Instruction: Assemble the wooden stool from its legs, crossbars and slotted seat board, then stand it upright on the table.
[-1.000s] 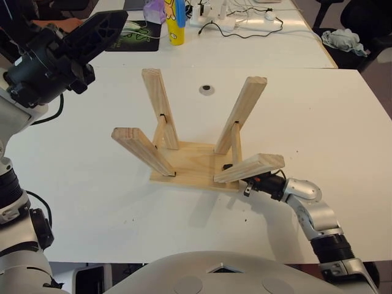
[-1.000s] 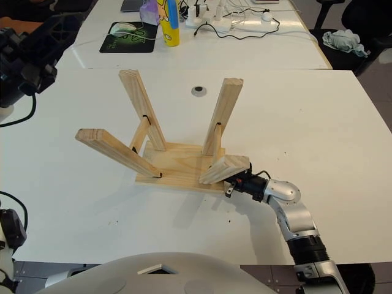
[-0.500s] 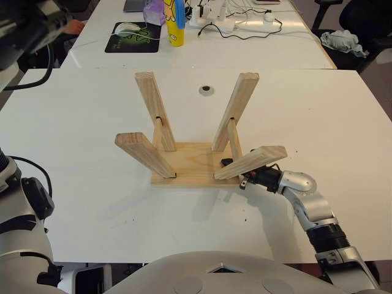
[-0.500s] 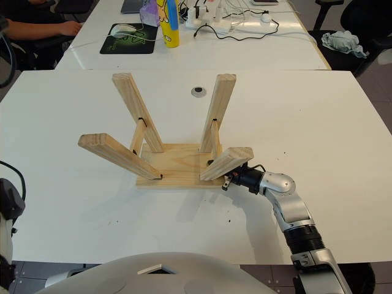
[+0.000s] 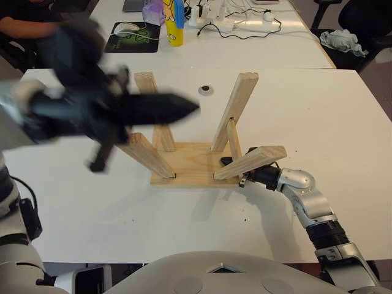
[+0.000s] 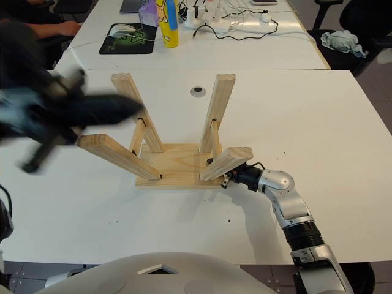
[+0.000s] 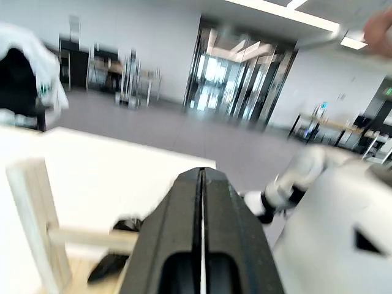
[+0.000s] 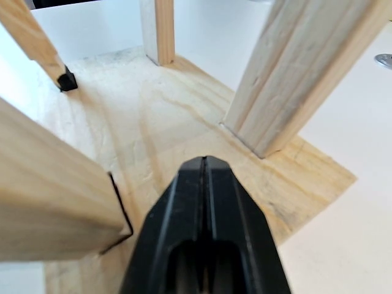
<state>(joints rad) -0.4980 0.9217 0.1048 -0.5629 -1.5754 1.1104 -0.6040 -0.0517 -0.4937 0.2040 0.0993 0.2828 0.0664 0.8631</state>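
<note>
The wooden stool lies upside down on the white table, its seat board [image 5: 191, 164] flat and its legs slanting upward. The rear right leg [image 5: 236, 110] and front right leg [image 5: 258, 160] are joined by a crossbar [image 5: 233, 138]. My right gripper [image 5: 227, 162] is shut and empty, its tip low over the seat board [image 8: 153, 116] beneath the front right leg. My left gripper [image 5: 188, 107], a blurred dark shape, is above the left legs [image 5: 147, 156]. It is shut with nothing in it [image 7: 201, 173].
A small dark round object [image 5: 207, 90] lies on the table behind the stool. On the desk beyond are a yellow bottle [image 5: 176, 24], a mouse pad [image 5: 131, 33] and cables [image 5: 245, 24]. Bare table stretches to the right of the stool.
My left arm has swung from the upper left down and across, over the stool's left side. The right gripper stays under the front right leg.
</note>
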